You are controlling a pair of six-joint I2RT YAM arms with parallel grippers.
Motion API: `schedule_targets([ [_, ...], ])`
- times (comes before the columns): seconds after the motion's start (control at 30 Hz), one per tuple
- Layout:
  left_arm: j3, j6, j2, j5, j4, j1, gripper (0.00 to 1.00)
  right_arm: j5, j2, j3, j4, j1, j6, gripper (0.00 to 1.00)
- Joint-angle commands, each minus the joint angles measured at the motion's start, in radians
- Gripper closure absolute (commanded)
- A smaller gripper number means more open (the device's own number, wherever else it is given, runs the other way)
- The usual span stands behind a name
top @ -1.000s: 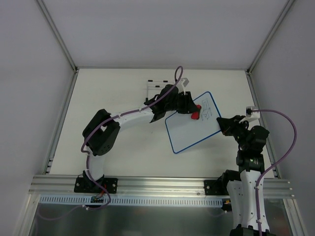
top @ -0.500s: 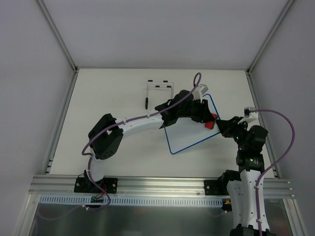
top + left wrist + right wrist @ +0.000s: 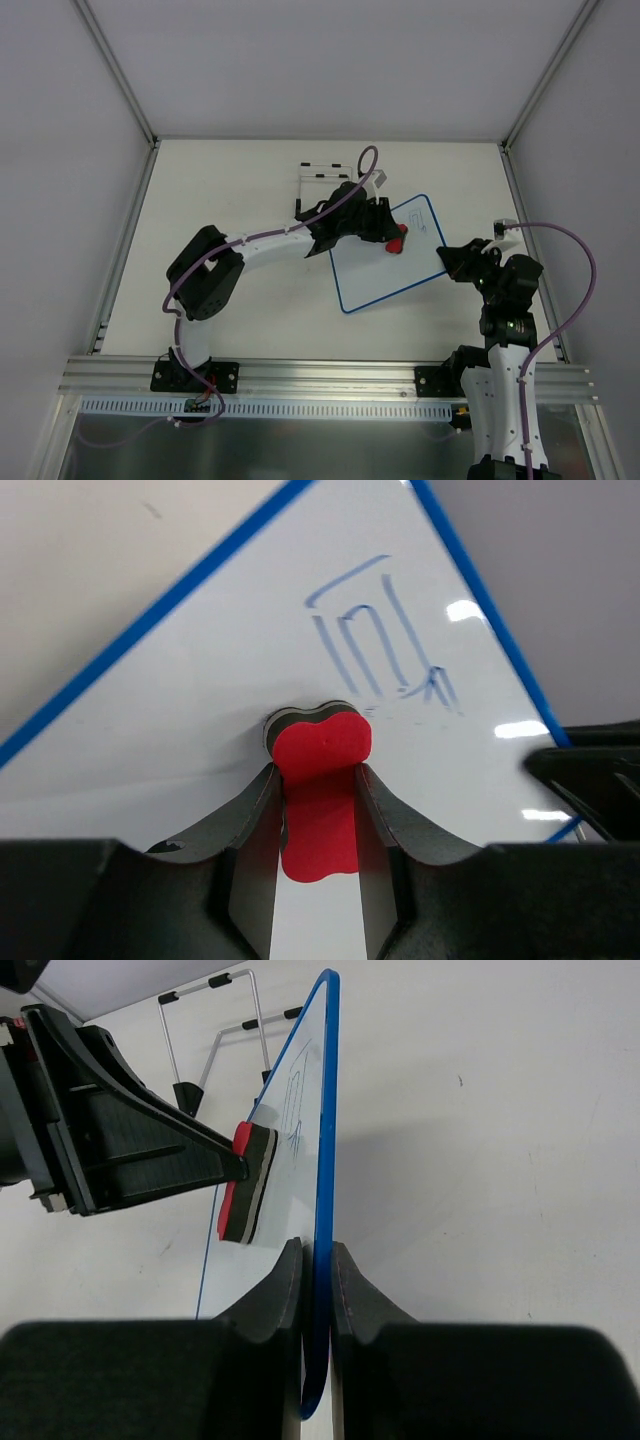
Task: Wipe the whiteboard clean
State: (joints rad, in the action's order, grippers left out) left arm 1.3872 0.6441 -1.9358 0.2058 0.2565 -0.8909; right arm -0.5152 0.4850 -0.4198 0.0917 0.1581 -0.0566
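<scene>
The whiteboard (image 3: 385, 262), white with a thin blue frame, is held tilted above the table. My right gripper (image 3: 452, 262) is shut on its right edge; in the right wrist view the blue frame (image 3: 322, 1190) runs between my fingers. My left gripper (image 3: 390, 238) is shut on the red eraser (image 3: 398, 241) and presses it flat on the board. In the left wrist view the eraser (image 3: 318, 780) sits just below a blue line sketch (image 3: 375, 640). The eraser also shows in the right wrist view (image 3: 243, 1185).
A silver wire stand (image 3: 322, 185) stands on the table behind the left arm; it also shows in the right wrist view (image 3: 215, 1020). White walls close off the table at the back and both sides.
My left gripper has swept the eraser back to the left across the board, after reaching the right edge half a second ago. The right gripper keeps its grip.
</scene>
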Motion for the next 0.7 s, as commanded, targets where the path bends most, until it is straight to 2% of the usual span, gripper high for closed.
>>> schedule_targets([
  [0.0, -0.057, -0.017, 0.003, -0.085, -0.054, 0.017, 1.00, -0.078, -0.010, -0.022, -0.047, -0.022, 0.081, 1.00],
  [0.13, -0.071, -0.015, -0.006, -0.111, -0.053, 0.024, 1.00, -0.078, -0.011, -0.022, -0.049, -0.023, 0.080, 1.00],
  [0.37, -0.001, -0.063, 0.003, -0.072, -0.059, 0.009, 1.00, -0.082, -0.014, -0.027, -0.046, -0.026, 0.083, 1.00],
  [0.67, 0.041, -0.152, 0.035, -0.051, -0.059, -0.147, 1.00, -0.077, 0.000, -0.037, -0.046, -0.026, 0.086, 1.00],
])
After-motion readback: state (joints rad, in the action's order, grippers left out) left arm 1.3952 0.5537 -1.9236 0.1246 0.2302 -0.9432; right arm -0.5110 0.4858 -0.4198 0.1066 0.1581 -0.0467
